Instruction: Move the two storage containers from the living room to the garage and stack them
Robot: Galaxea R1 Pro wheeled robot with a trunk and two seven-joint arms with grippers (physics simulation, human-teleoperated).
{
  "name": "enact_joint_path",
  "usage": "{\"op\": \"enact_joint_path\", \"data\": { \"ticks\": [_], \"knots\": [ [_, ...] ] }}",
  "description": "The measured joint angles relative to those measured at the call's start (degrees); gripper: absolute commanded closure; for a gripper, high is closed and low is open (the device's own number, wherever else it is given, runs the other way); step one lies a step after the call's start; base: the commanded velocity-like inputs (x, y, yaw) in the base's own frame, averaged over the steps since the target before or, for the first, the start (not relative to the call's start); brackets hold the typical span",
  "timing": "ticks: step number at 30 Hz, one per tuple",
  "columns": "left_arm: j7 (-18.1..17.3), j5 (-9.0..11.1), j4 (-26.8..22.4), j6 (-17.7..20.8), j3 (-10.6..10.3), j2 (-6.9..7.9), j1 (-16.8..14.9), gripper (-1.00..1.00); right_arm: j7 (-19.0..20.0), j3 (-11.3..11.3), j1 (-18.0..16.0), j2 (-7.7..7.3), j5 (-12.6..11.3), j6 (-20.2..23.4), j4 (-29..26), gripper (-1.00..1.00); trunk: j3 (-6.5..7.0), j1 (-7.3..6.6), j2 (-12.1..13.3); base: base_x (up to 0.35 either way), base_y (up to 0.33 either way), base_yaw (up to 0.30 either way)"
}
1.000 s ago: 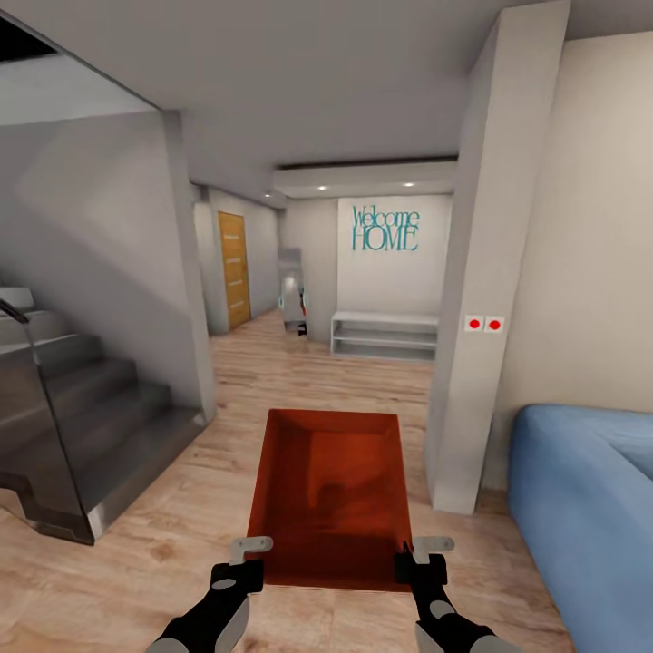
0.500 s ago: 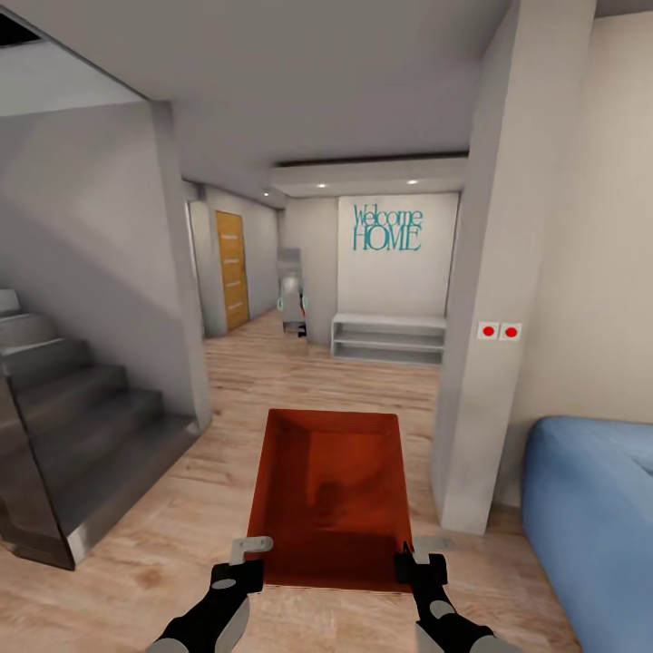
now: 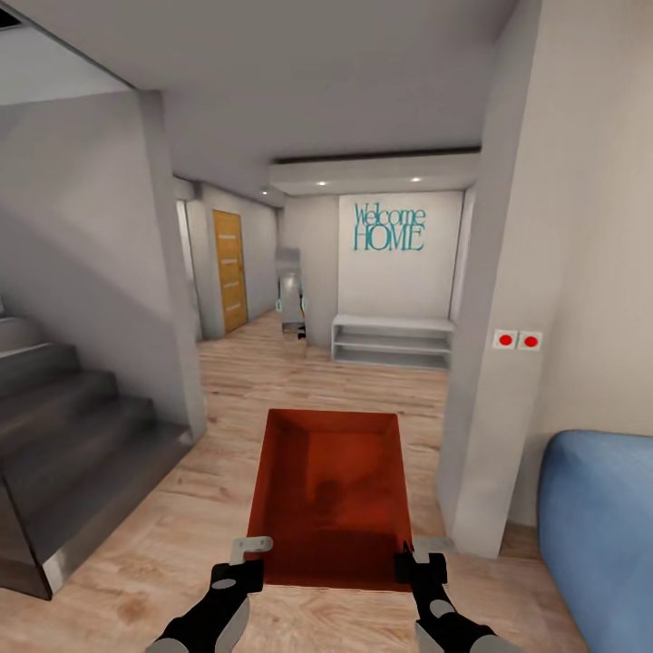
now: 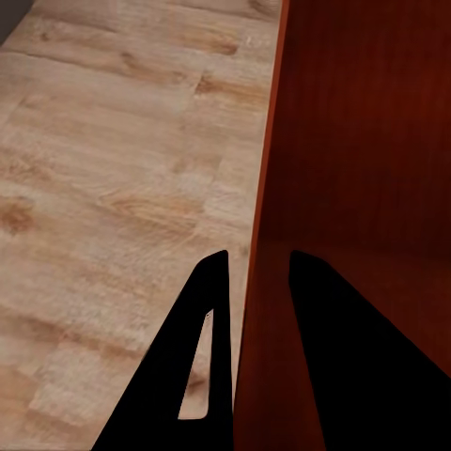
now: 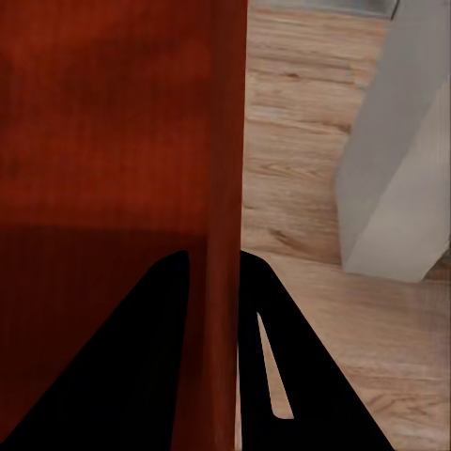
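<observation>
The left gripper (image 3: 250, 555) is clamped on the near left corner of the orange-red bin (image 3: 328, 499), and the right gripper (image 3: 419, 555) is clamped on its near right corner, so the open-top bin is carried between the two arms, out in front of the robot and above the wood-plank floor (image 3: 308, 381).

One bin is in sight, with two grippers on it.

In the left wrist view the dark fingers (image 4: 209, 310) stand one on each side of the bin's wall (image 4: 268, 235), with floor planks (image 4: 113, 188) on the outer side. The right wrist view shows the same grip on the opposite wall (image 5: 225, 188), plus the foot of a white pillar (image 5: 395, 188).

The head view takes in more: grey stairs (image 3: 73, 435) at left, a blue sofa (image 3: 599, 535) at right, two red buttons (image 3: 517, 340) on the pillar, a white bench (image 3: 392, 340) beneath "Welcome HOME" lettering (image 3: 388, 227), and one wooden door (image 3: 229, 269).
</observation>
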Motion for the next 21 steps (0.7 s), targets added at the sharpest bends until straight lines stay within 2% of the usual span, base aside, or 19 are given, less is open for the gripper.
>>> {"op": "enact_joint_path", "data": {
  "ticks": [21],
  "knots": [
    [0.0,0.0,0.0,0.0,-0.1,0.01,0.0,1.0,-0.1,0.1,0.0,0.03,-0.2,-0.3,0.2,1.0,0.0,0.0,0.0,0.322,0.0,0.0]
  ]
}}
